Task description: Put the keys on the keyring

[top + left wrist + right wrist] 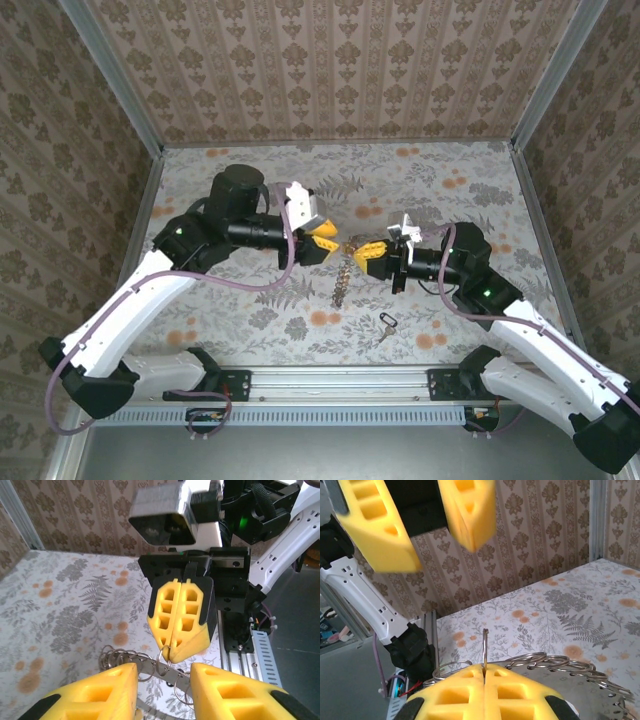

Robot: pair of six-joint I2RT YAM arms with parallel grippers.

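Nearest the left wrist lens, the left pincer [162, 695] is standing open, with loops of the keyring [127, 661] lying beyond the tips of its 2 yellow fingers [90, 695]. Facing it, the right pincer [171, 655] is pressing shut on 1 thin loop of that keyring, holding it edge-on and upright between the pads.

In the overhead view, the 2 pincers are sitting almost tip to tip above the middle of the counter [450, 200]. The rest of the keyring is hanging below them as a metal band strung with loops, its long axis running toward the arm bases.

1 key [386, 324] is lying flat on the counter, well apart from the band, toward the near edge and on the right arm's side.

Judgement: the right arm is nearer the key but is occupied with the keyring. The free left pincer is therefore looking like the one to fetch it, by reaching across and back toward the bases.
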